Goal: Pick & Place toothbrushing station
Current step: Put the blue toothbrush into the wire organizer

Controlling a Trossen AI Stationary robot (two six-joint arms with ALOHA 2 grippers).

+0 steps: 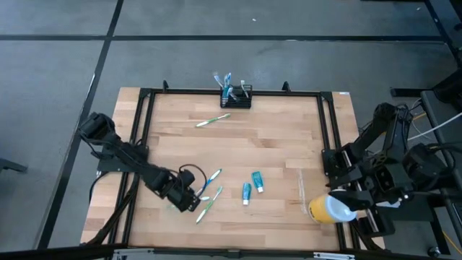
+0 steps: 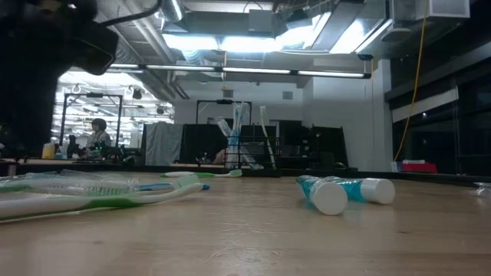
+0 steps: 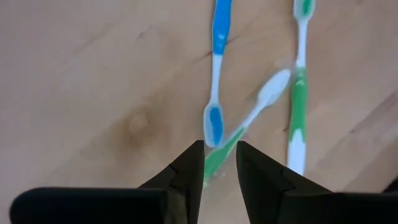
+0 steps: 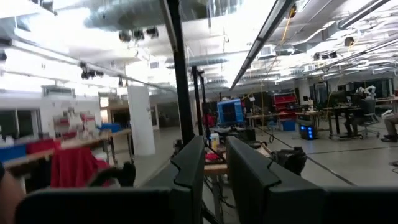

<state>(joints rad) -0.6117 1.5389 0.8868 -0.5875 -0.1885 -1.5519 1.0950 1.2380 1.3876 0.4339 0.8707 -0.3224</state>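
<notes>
Left tool (image 1: 196, 204) fingers narrowly parted over toothbrushes (image 1: 210, 193), toothbrushing station (image 1: 236, 96) well apart at table's far edge

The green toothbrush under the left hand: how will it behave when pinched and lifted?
The green toothbrush looks thin and light, so it may pivot between the left hand's narrow tips. It lies beside the blue toothbrush, apparently touching, and may nudge it. On the smooth wooden table it probably slides rather than rolls.
</notes>
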